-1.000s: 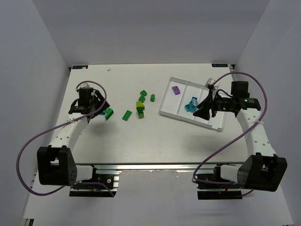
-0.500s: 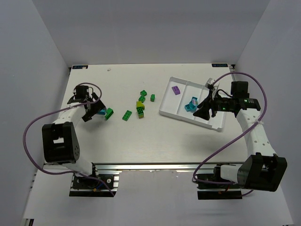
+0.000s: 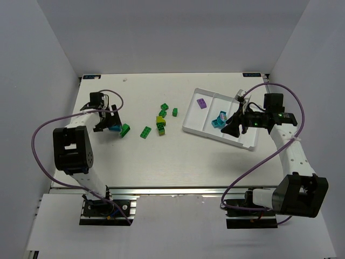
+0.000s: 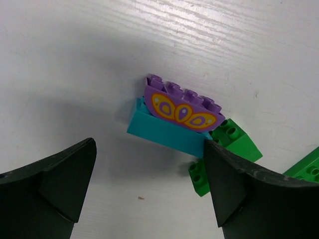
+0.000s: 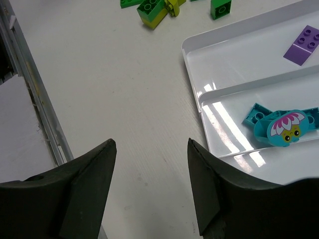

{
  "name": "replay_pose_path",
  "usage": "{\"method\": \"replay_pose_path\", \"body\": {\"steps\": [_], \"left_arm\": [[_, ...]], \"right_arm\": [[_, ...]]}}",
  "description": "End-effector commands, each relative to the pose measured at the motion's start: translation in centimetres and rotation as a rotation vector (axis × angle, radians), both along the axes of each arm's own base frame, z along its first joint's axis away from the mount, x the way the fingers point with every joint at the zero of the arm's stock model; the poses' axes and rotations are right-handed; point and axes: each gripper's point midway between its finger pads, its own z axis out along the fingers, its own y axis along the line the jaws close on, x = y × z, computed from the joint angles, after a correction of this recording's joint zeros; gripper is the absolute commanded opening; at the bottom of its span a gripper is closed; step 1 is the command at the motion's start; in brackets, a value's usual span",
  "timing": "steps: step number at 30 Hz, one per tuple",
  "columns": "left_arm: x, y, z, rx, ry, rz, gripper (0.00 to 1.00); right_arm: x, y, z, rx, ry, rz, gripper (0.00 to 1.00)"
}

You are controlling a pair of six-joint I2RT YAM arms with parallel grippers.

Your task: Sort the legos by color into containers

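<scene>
While your left tool (image 4: 149, 189) is hanging wide open over the counter (image 4: 75, 59), it is framing a purple arched brick (image 4: 182, 104) sitting on a teal brick (image 4: 162, 130), with a green brick (image 4: 229, 144) tucked against the teal one's corner. Your right tool (image 5: 149, 184) is also gaping wide, holding nothing, by the white tray (image 5: 192, 69). 1 purple plate (image 5: 304, 44) is lying in the tray's end compartment, and teal pieces (image 5: 281, 127) are sitting in the middle one. More green and yellow-green bricks (image 3: 161, 121) are lying loose mid-counter.
</scene>
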Motion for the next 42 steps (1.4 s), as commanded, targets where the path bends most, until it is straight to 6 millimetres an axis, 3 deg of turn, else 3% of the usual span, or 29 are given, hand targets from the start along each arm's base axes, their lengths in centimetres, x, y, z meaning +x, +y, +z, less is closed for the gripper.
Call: {"method": "replay_pose_path", "body": {"steps": [1, 7, 16, 28, 41, 42], "left_arm": [[1.3, 0.4, 1.0, 0.037, -0.031, -0.078, 0.97], [0.6, -1.0, 0.1, -0.005, -0.026, -0.140, 0.95], [0.5, -2.0, 0.5, -0.030, -0.060, -0.177, 0.93], [1.8, -1.2, -1.0, 0.041, -0.074, -0.219, 0.90], [2.9, -1.5, -1.1, 0.051, -0.129, -0.270, 0.79], [2.9, -1.6, -0.9, 0.048, -0.138, -0.274, 0.74]], "right_arm": [[0.3, 0.2, 0.2, 0.006, -0.015, 0.005, 0.65], [0.4, 0.1, 0.2, 0.004, -0.015, 0.000, 0.65], [0.5, 0.2, 0.3, 0.005, -0.014, 0.000, 0.65], [0.5, 0.0, 0.5, -0.001, -0.021, -0.003, 0.65], [0.5, 0.0, 0.7, -0.004, -0.024, -0.002, 0.65], [0.5, 0.1, 0.8, -0.005, -0.026, 0.000, 0.65]]}}
